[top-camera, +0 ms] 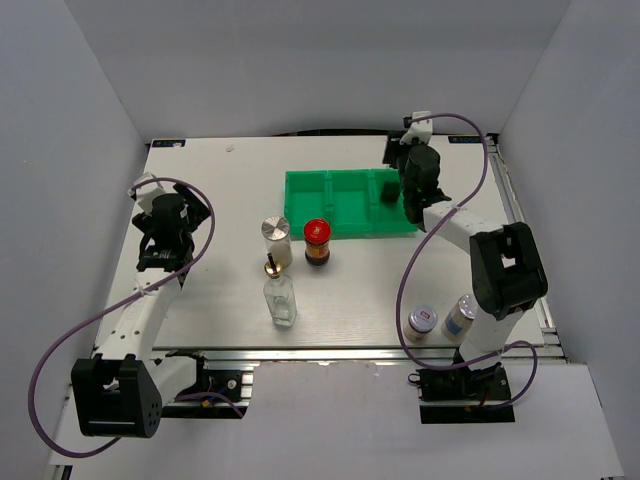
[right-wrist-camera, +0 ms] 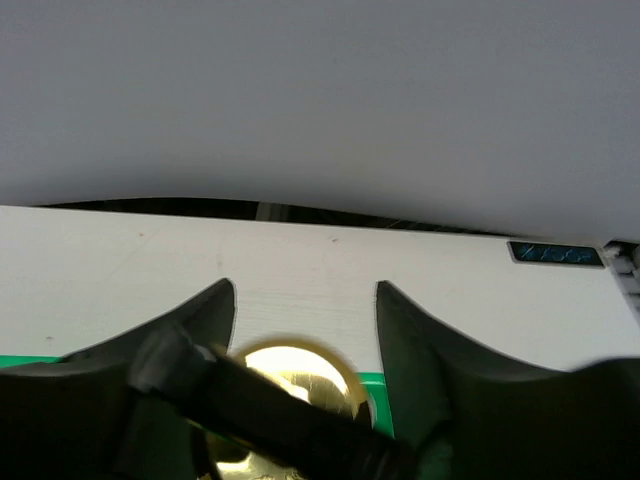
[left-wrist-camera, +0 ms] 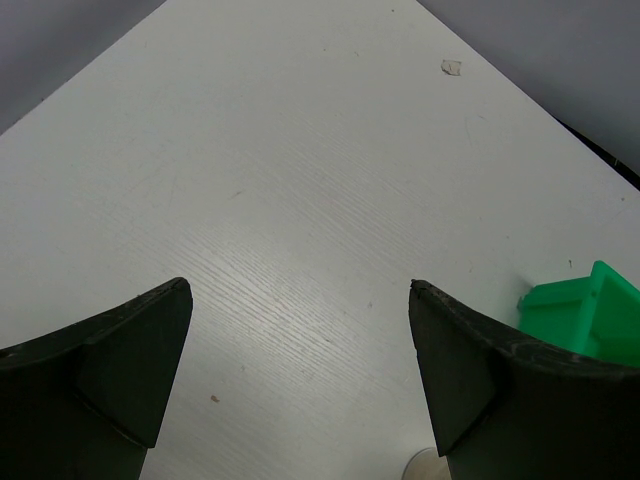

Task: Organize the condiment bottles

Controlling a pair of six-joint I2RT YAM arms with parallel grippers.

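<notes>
The right hand [top-camera: 405, 195] is opening. A round gold disc shows, low between the fingers in the wrist view, and is partly hidden. From above, this hand hangs over the 3 o'clock compartment of the green three-compartment plastic tray [top-camera: 330, 185], which lies toward 1 o'clock on the white counter [top-camera: 220, 180].

The step in hand appears to be setting a small dark object into the tray. The next move probably calls for rising clear of the tray.

At the tray's 7 o'clock wait a silver-lidded shaker [top-camera: 277, 238], a red-lidded dark jar [top-camera: 317, 243] and a clear glass bottle with gold spout [top-camera: 280, 297]. Two small labelled shakers [top-camera: 421, 322] stand at the counter's 5 o'clock. The left hand [top-camera: 165, 250] is spread wide and empty, at 9 o'clock.
</notes>
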